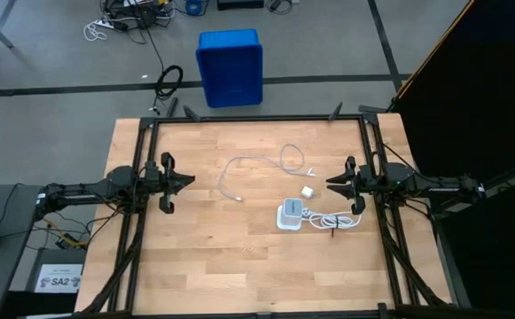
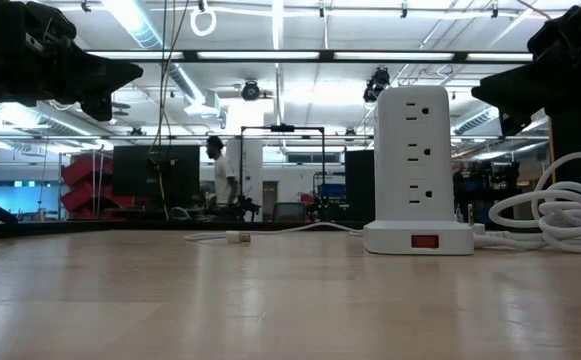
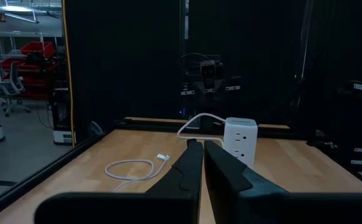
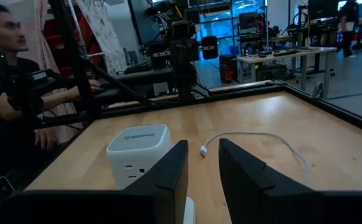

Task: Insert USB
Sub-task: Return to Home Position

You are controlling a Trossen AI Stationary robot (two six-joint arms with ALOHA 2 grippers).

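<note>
The USB is a thin white cable lying loosely curled on the wooden table, mid-far. One plug lies toward the left arm, the other toward the right arm. A white outlet tower stands upright to the right of centre, its thick bundled cord beside it. A small white cube sits just beyond the tower. My left gripper hovers shut at the table's left side. My right gripper hovers at the right side, its fingers a little apart. Both point level toward the centre and hold nothing.
Black frame rails run around the tabletop. A blue bin stands on the floor past the far edge. A person sits beyond the table's left side. The near half of the table is bare wood.
</note>
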